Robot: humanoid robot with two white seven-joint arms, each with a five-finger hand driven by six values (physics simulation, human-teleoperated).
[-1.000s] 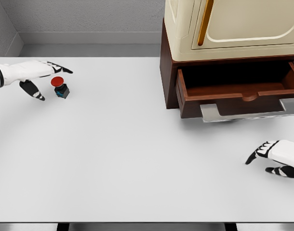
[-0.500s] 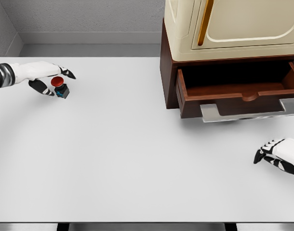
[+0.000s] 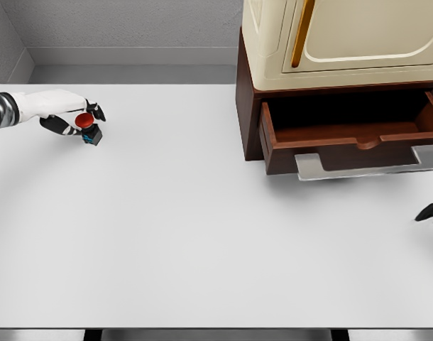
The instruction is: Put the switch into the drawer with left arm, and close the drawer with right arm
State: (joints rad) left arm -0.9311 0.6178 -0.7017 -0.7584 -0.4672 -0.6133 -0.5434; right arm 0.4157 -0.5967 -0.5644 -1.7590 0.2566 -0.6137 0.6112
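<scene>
The switch [image 3: 89, 128], a small black box with a round red button on top, sits at the far left of the white table [image 3: 188, 227]. My left hand [image 3: 80, 118] has its fingers curled around the switch, thumb in front and fingers behind. The brown drawer [image 3: 351, 138] stands pulled out under the cream cabinet [image 3: 344, 42] at the right, its inside empty. Only the dark fingertips of my right hand [image 3: 431, 212] show at the right edge.
A grey metal handle plate [image 3: 365, 165] juts out under the drawer front. The grey wall [image 3: 124, 28] runs behind the table, and the table's front edge lies near the bottom of the view.
My left hand has closed in on the switch, fingers now wrapped around it. My right hand has drawn back to the right, almost leaving the view.
</scene>
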